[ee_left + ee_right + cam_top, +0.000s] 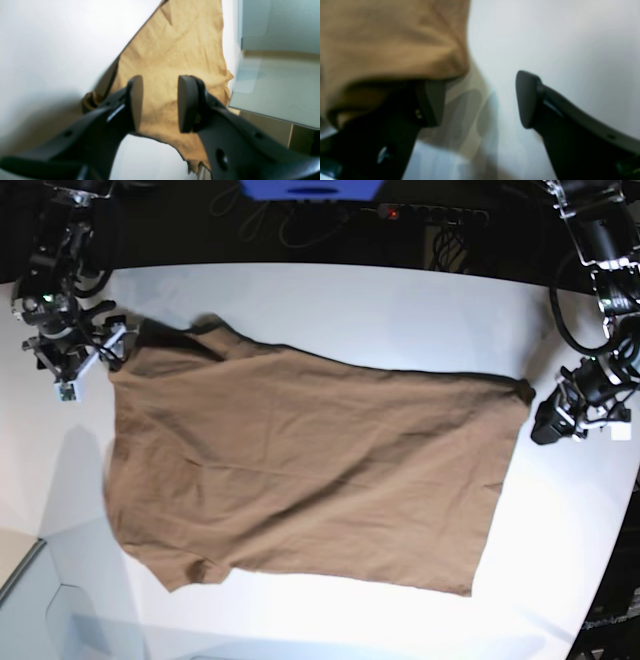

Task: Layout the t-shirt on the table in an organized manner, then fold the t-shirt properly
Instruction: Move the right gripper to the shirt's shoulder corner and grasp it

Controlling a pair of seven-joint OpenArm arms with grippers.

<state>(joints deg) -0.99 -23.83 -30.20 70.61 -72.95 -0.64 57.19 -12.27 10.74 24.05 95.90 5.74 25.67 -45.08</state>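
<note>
The brown t-shirt (pixel 310 470) lies spread and wrinkled across the white table (pixel 400 310), with one sleeve at the upper left and another at the lower left. My right gripper (pixel 480 100) is open at the shirt's upper left corner. A fold of the t-shirt (pixel 390 37) drapes over one of its fingers (pixel 432 102), and bare table (pixel 557 37) shows between the jaws. My left gripper (pixel 160 105) is open just off the shirt's right corner. Only the t-shirt (pixel 175 50) below shows in its gap. In the base view it is at the right (pixel 548 425).
A translucent glass panel (pixel 275 75) sits beyond the table edge, also visible at the base view's lower left as a glass panel (pixel 40 600). A blue object (pixel 310 188) and a power strip (pixel 430 213) lie behind the table. The table's curved edge runs down the right.
</note>
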